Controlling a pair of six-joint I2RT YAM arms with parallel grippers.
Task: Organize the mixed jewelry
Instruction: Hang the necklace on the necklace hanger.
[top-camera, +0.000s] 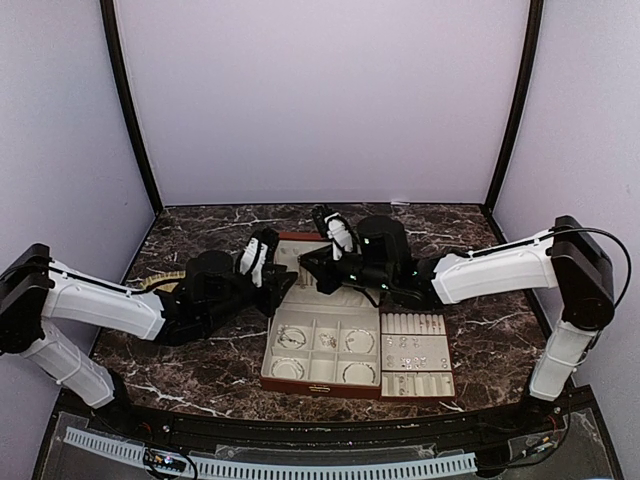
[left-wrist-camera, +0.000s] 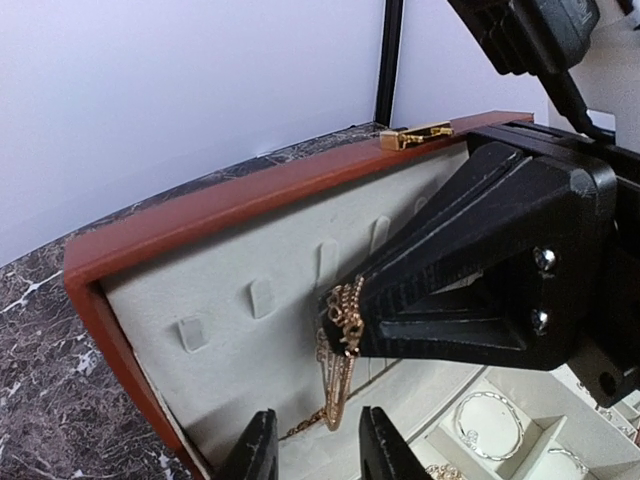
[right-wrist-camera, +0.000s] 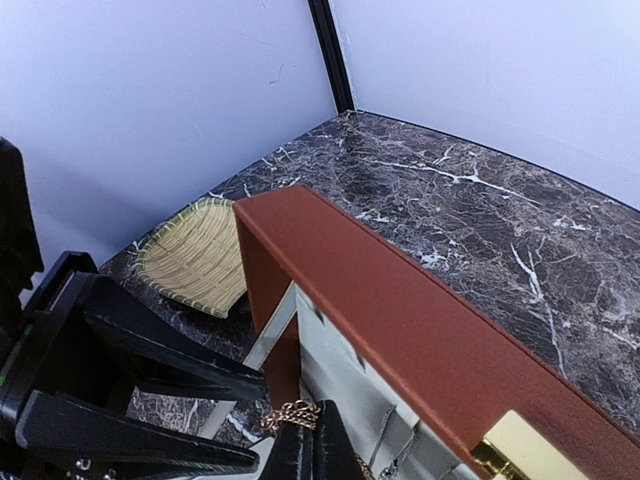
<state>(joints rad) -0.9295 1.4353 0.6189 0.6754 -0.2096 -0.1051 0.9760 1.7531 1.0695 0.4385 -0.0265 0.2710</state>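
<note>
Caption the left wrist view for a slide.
Right gripper holds a gold chain at the box lid; left gripper open below.

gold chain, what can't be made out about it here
Left wrist: upper end of the gold chain hidden by the right gripper; hooked or not, unclear.
Right wrist: all but a few links cut off by the bottom edge.
Top external: too small to pick out.
</note>
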